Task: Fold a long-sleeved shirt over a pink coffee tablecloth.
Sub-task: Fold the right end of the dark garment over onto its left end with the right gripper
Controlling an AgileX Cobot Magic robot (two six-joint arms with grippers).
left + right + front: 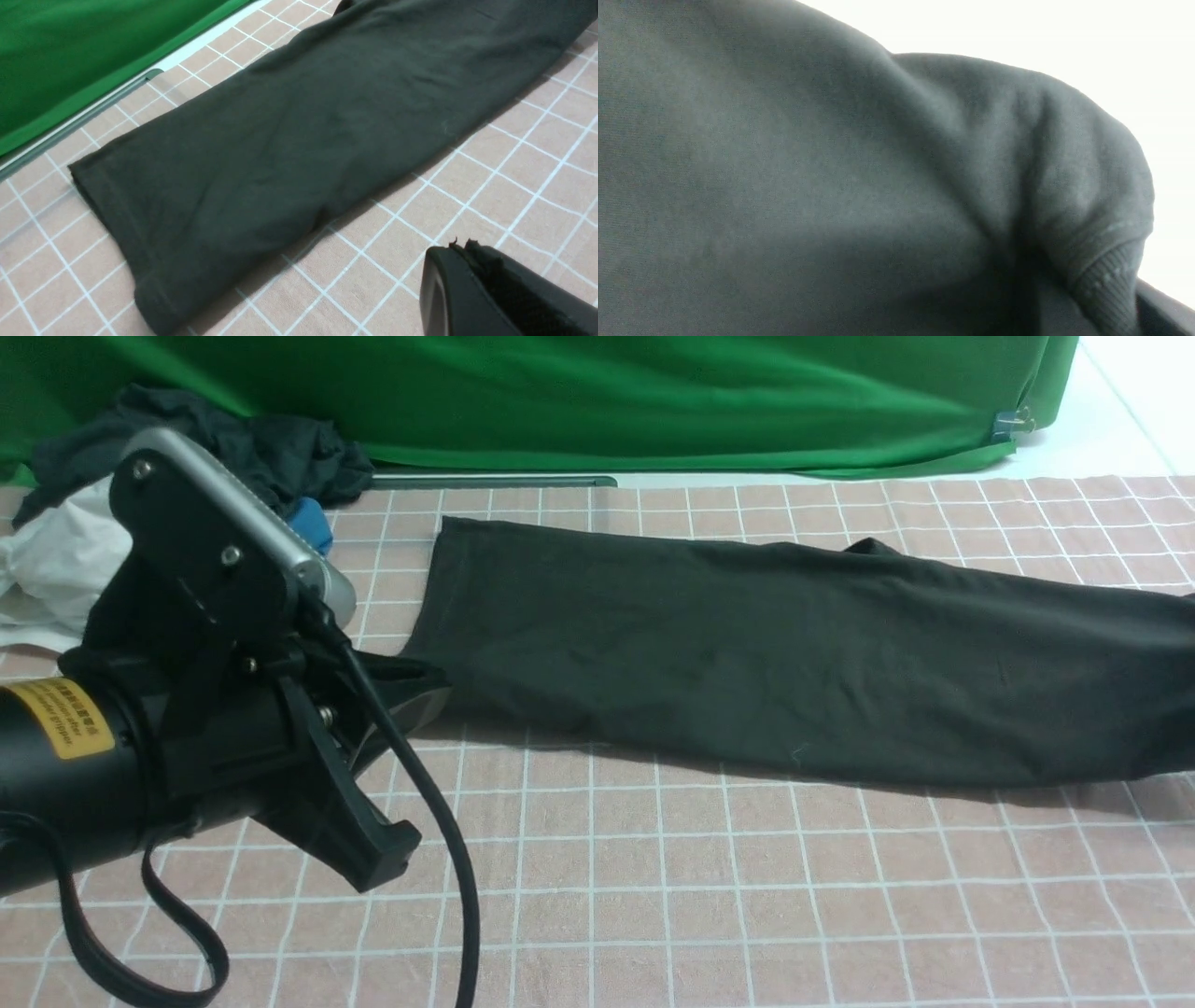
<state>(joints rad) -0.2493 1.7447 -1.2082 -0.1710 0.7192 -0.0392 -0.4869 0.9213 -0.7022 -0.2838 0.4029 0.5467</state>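
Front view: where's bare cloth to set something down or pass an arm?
Free: the wide pink tablecloth strip nearer than the long-sleeved shirt, right of the left arm; also a narrow band between shirt and green backdrop. Crowded: far left, where bunched clothes sit behind the arm.

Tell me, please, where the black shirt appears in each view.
Front view: shirt stretches from centre to right edge.
Left wrist view: shirt runs diagonally across the frame.
Right wrist view: shirt fills almost everything, close up.
Shared landmark: green backdrop, front and left wrist only.
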